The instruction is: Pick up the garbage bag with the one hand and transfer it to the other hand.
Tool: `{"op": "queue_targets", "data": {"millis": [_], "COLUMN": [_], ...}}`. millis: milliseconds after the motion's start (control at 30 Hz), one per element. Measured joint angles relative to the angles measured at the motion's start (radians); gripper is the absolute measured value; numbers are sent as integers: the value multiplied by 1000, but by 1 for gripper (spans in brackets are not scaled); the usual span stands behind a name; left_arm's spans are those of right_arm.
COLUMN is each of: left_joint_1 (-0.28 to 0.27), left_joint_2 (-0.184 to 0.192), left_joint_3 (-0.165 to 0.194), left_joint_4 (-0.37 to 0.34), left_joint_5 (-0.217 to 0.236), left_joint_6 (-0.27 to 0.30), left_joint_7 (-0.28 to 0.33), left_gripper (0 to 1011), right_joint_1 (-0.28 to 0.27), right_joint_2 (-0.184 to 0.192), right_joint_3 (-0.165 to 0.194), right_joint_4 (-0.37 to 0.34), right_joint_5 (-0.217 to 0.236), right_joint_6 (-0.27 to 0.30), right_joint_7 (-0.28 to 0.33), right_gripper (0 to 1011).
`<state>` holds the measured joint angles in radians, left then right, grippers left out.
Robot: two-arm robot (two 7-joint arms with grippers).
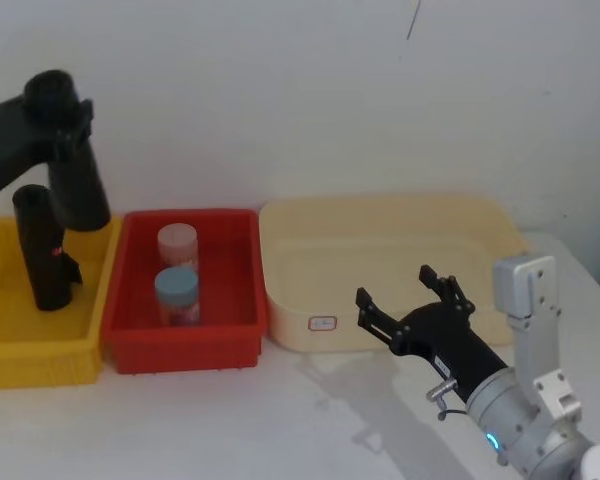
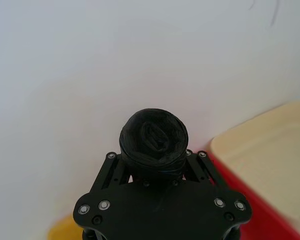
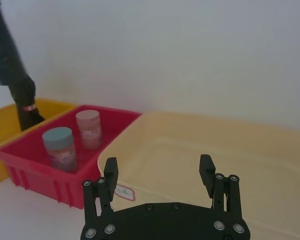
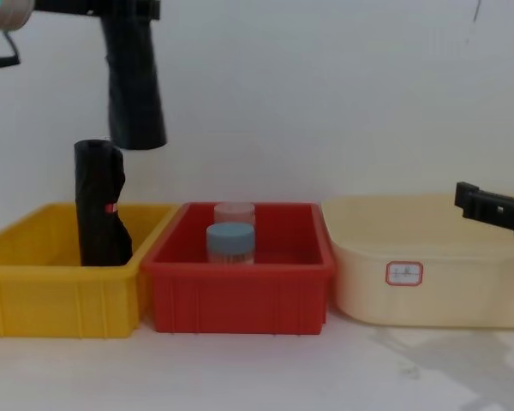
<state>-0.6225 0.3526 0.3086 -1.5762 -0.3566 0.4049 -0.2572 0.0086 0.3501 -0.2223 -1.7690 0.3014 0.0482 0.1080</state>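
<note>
Head view: at 10 o'clock the left hand (image 1: 62,125) is closed around the upper end of the garbage bag (image 1: 83,190). The bag hangs in the air, a little tilted, over the yellow bin (image 1: 40,350). A second black roll (image 1: 40,255) with a red mark stands in that bin. At 5 o'clock the right hand (image 1: 412,292) is open and empty, near the front of the cream bin (image 1: 380,225). Between the two bins stands the red bin (image 1: 230,340) with a blue-lidded jar (image 1: 177,295) and a pale-lidded jar (image 1: 177,243).

Left wrist view: the fingers (image 2: 110,165) clasp the bag from both sides, and its rolled end faces the camera.

Right wrist view: the right hand's fingers are spread before the cream bin. The bag (image 3: 7,60) is at 10 o'clock, well apart.

Chest view: the bag (image 4: 134,94) hangs at 11 o'clock, above the standing roll. The right hand (image 4: 480,204) comes in at 3 o'clock.
</note>
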Motion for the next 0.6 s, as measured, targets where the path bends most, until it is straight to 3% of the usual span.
{"op": "queue_targets", "data": {"millis": [300,600], "left_joint_1": [-53,-91], "left_joint_2": [-39,-85], "left_joint_3": [38,95], "left_joint_4": [43,98], "left_joint_5": [-24,-42], "left_joint_6": [10,24], "left_joint_7": [-41,-79], "left_gripper": [377,377], "right_joint_1": [47,120], "right_joint_2": [26,55], "right_joint_3": [-1,-24], "right_joint_4": [1,9], "right_joint_5": [39,78], "right_joint_6": [31,65], "right_joint_7": [86,191], "right_gripper": [1000,1000]}}
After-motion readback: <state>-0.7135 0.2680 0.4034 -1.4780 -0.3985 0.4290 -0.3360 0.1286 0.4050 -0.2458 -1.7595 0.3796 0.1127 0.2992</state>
